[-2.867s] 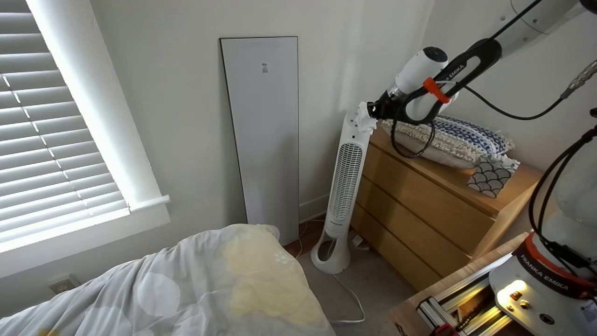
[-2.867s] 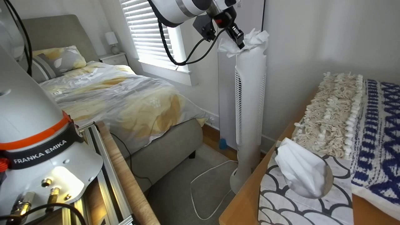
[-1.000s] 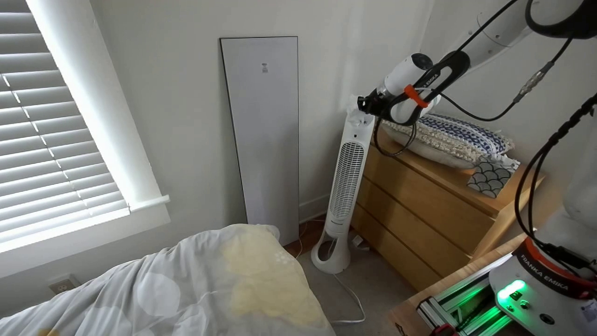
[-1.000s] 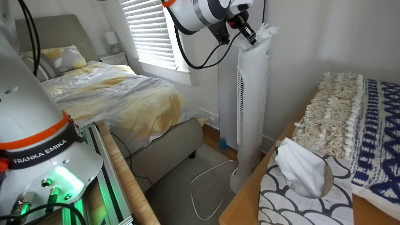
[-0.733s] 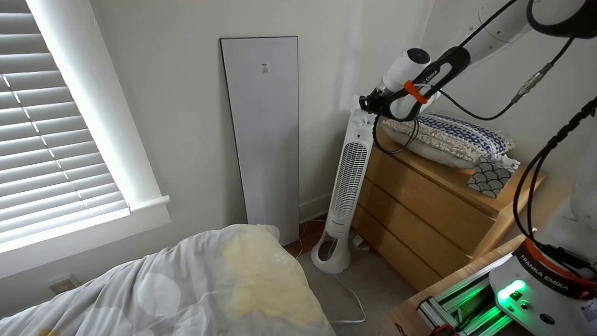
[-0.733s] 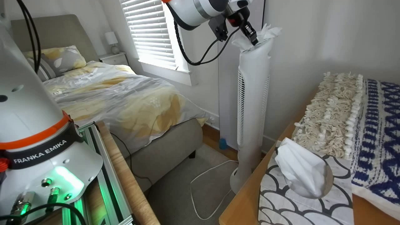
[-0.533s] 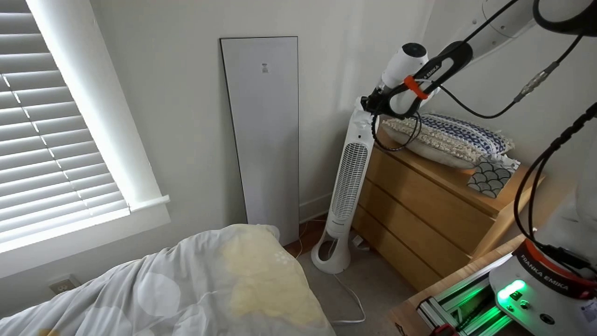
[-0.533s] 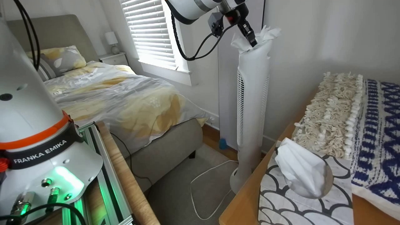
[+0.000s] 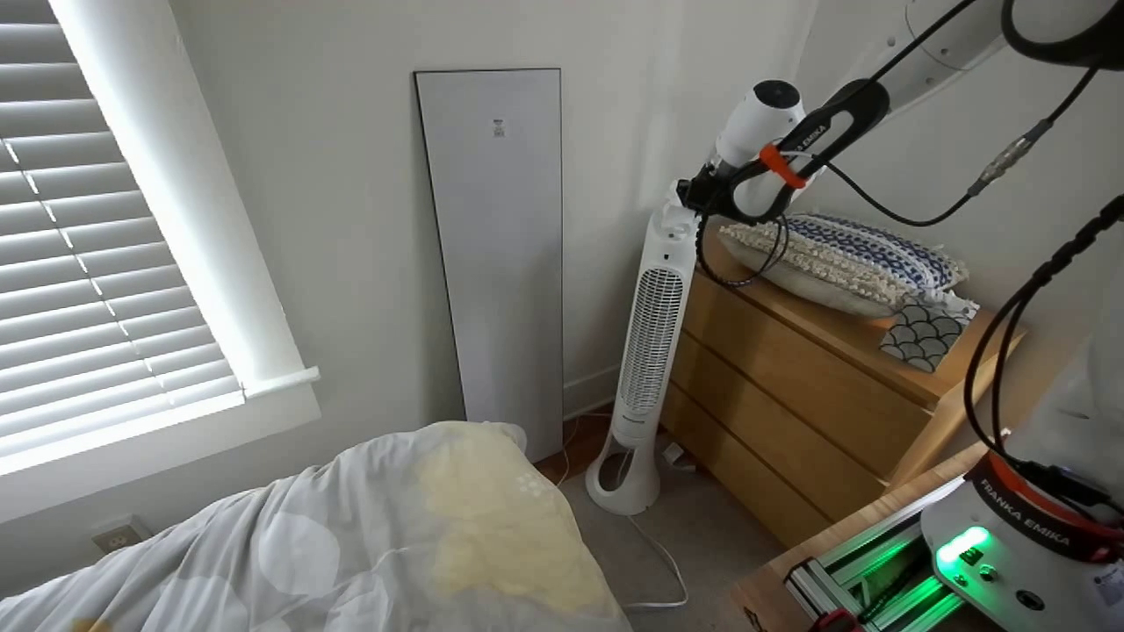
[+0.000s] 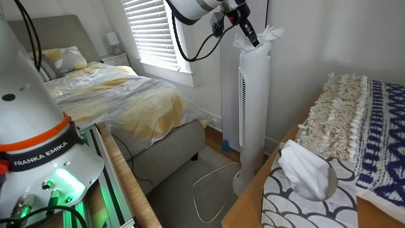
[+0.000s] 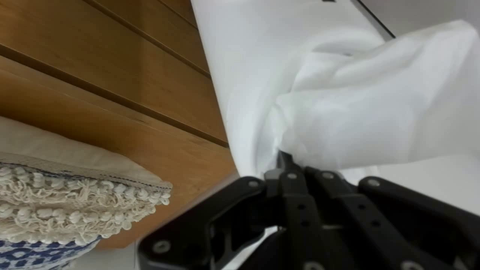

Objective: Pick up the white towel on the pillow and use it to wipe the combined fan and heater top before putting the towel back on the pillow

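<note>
FRANKA EMIKA runs in white capitals along the dark band (image 10: 41,155) of the robot base (image 10: 31,186), legible in both exterior views. In an exterior view EMIKA shows again on the black arm link (image 9: 839,123), the lettering ahead of it mostly hidden close to an orange strap (image 9: 781,167). The grey panel (image 9: 492,263) bears a small label (image 9: 499,128), and the fan (image 9: 650,351) a faint mark (image 9: 634,420) below its grille; both are too small to read.

The claw (image 10: 255,43) pinches the white towel (image 11: 360,120), which lies bunched on the fan's top, touching it and covering much of it. In the wrist view the fingers (image 11: 296,195) sit close together, their tips partly lost in the cloth, and the towel's far side is cut off. The pillow (image 10: 329,120) rests on the dresser (image 9: 781,395), apart from the towel; an exterior view crops its blue-patterned end. White tissue (image 10: 305,171) hides part of the scallop-patterned box (image 10: 284,209).
</note>
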`<state>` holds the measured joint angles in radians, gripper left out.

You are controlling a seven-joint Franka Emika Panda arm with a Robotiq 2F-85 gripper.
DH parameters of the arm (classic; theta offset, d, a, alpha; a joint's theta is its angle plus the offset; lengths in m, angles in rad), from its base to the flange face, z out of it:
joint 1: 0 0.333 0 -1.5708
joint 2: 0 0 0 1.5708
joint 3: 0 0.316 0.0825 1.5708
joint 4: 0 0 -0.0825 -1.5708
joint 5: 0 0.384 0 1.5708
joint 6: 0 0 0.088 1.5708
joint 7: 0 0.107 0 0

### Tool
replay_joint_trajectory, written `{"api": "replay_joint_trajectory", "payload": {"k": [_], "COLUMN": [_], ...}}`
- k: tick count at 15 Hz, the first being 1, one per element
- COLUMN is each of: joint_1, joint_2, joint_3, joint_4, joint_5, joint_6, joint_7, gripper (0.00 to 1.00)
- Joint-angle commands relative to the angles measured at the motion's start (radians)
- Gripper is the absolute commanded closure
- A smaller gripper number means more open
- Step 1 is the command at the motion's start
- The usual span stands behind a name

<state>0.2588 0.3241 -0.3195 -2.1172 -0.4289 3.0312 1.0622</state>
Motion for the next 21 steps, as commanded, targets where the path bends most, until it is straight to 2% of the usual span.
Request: {"api": "replay_joint_trajectory", "payload": {"k": [1, 5, 7, 10, 12, 14, 18, 21], "joint_1": [0.041, 0.064, 0.019, -0.002, 0.008, 0.060, 0.227, 0.316], "joint_2": [0.087, 0.154, 0.152, 0.139, 0.123, 0.111, 0.136, 0.142], "joint_3": [-0.075, -0.101, -0.031, 0.022, 0.023, -0.036, -0.267, -0.372], "joint_4": [0.039, 0.067, 0.054, 0.035, 0.023, 0.026, 0.076, 0.087], "joint_5": [-0.055, -0.009, -0.007, -0.010, -0.007, 0.005, -0.026, -0.041], "joint_6": [0.161, 0.298, 0.319, 0.275, 0.230, 0.165, 0.037, -0.099], "joint_7": [0.047, 0.026, 0.020, 0.025, 0.030, 0.038, 0.133, 0.213], "gripper": [0.99, 0.99, 0.99, 0.99, 0.99, 0.99, 0.99, 0.99]}}
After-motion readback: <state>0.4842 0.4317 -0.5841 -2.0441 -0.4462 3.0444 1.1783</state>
